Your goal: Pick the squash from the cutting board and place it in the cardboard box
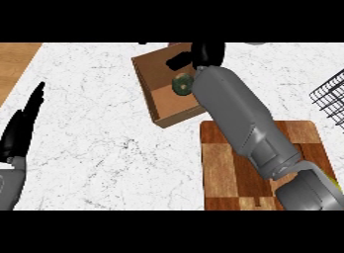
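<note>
The squash [181, 84], dark green and round, lies inside the cardboard box [154, 94] at the top middle of the counter. My right forearm stretches from the lower right across the cutting board [222, 163] to the box. The right hand [208, 52] hovers over the box's far part, beyond the squash, with its thumb [176, 62] spread out to the left and nothing in it. The squash shows just left of the wrist, apart from the fingers. My left hand [20, 129] rests open at the left edge, fingers straight and pointing up.
The wooden checkered cutting board lies just in front of the box, with my right forearm hiding much of it. A black wire basket [339, 99] stands at the right edge. White marble counter [95, 123] spreads between the left hand and the box.
</note>
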{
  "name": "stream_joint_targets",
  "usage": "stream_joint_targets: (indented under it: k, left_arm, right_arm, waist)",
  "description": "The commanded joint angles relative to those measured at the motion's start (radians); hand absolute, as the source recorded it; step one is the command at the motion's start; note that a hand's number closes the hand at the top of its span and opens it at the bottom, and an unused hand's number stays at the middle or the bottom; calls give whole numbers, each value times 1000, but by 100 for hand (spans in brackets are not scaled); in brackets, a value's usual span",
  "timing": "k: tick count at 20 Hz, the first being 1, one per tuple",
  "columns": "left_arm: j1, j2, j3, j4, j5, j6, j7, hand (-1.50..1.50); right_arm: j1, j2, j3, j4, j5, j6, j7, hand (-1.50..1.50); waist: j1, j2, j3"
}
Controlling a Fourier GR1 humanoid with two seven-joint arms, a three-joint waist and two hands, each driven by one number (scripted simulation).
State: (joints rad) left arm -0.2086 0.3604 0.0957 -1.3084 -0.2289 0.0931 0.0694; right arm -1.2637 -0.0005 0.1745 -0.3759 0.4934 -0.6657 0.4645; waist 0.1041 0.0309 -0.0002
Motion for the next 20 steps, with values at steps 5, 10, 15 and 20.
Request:
stream_joint_targets:
  k: [5, 10, 15, 20]
  left_arm:
    - [25, -19, 0, -1, -16, 26, 2, 0]
    - [38, -15, 23, 0, -16, 38, 8, 0]
    - [42, 13, 53, -18, 3, 6, 54, 0]
    - [117, 16, 71, -55, -2, 21, 28, 0]
  right_arm:
    - [-5, 1, -58, -36, -92, -218, -174, -150]
    - [118, 1, -121, -132, -208, -259, -368, -150]
    - [170, -46, -163, -254, -239, -147, -381, -150]
    - [408, -128, -123, -498, -234, -107, -330, -150]
  waist:
    - [-30, -7, 1]
    - [-61, -18, 1]
    - [-101, -32, 1]
    - [-129, -45, 1]
